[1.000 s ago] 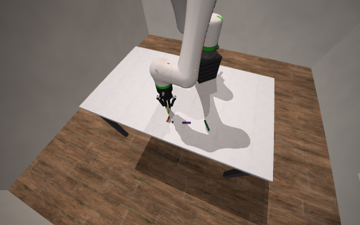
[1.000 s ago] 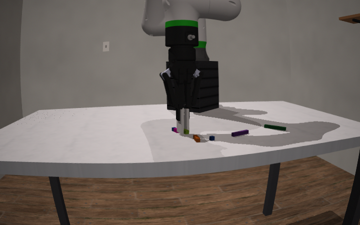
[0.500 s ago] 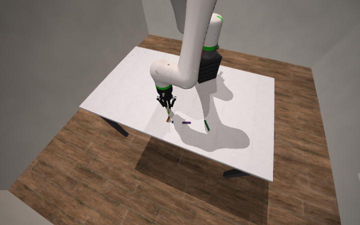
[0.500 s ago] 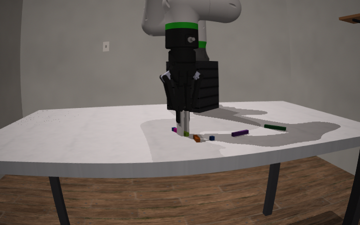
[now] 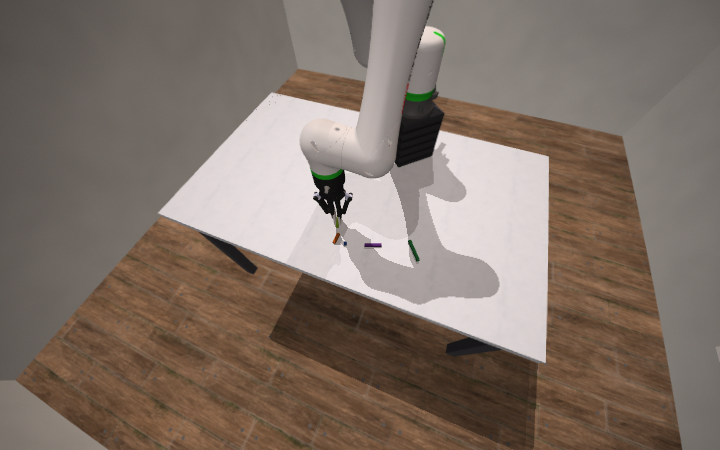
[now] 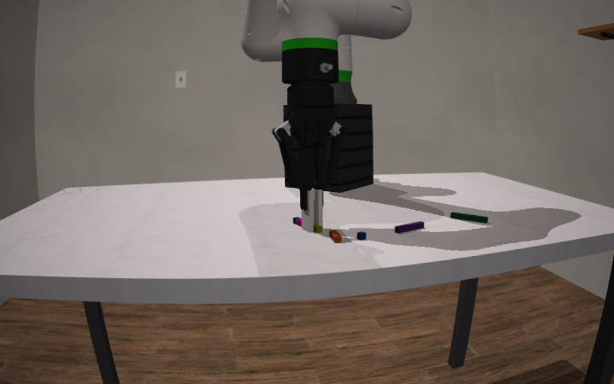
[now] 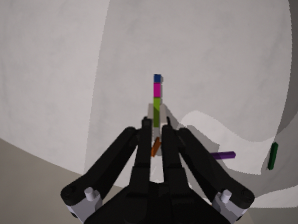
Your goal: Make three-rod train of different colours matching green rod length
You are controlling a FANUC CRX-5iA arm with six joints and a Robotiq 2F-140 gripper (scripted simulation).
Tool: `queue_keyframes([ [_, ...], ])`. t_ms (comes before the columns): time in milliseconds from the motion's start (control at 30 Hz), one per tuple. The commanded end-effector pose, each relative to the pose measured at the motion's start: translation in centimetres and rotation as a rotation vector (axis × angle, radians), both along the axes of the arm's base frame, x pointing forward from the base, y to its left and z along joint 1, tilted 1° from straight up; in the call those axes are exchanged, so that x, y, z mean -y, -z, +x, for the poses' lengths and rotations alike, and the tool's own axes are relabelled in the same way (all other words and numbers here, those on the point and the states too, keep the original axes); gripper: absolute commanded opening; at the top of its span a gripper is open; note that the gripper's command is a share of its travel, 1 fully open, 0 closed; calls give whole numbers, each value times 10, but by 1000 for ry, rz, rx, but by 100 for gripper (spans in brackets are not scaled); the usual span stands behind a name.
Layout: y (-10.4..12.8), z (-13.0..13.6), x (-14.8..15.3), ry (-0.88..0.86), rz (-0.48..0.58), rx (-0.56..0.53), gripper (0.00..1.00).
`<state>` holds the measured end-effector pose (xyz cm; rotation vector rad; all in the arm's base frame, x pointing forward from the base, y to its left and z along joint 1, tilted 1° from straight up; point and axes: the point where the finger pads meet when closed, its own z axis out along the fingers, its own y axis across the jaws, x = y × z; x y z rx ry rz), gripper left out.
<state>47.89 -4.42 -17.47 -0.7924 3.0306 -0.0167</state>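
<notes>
My gripper (image 6: pixel 312 212) is shut on the lime rod (image 7: pixel 156 112), which is low at the table top. In the wrist view the lime rod runs in one line with a magenta rod (image 7: pixel 157 88) and a small blue rod (image 7: pixel 157 78) beyond it. I cannot tell the gaps between them. The lime rod's near end shows under the fingers in the exterior view (image 6: pixel 317 229), with the magenta rod (image 6: pixel 297 221) behind. The green rod (image 6: pixel 469 217) lies far off to the right. In the top view my gripper (image 5: pixel 336 217) stands well in from the table's front edge.
An orange rod (image 6: pixel 335 235) lies just in front of the fingers, with a second small blue rod (image 6: pixel 361 235) beside it. A purple rod (image 6: pixel 409 226) lies between these and the green rod. The arm's black base (image 6: pixel 350 144) stands behind.
</notes>
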Motion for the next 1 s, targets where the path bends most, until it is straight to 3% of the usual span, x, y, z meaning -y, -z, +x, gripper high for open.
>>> queue_keyframes([
  [0, 0, 0, 0, 0, 0, 0, 3],
  [533, 0, 0, 0, 0, 0, 0, 3],
  [967, 0, 0, 0, 0, 0, 0, 12],
])
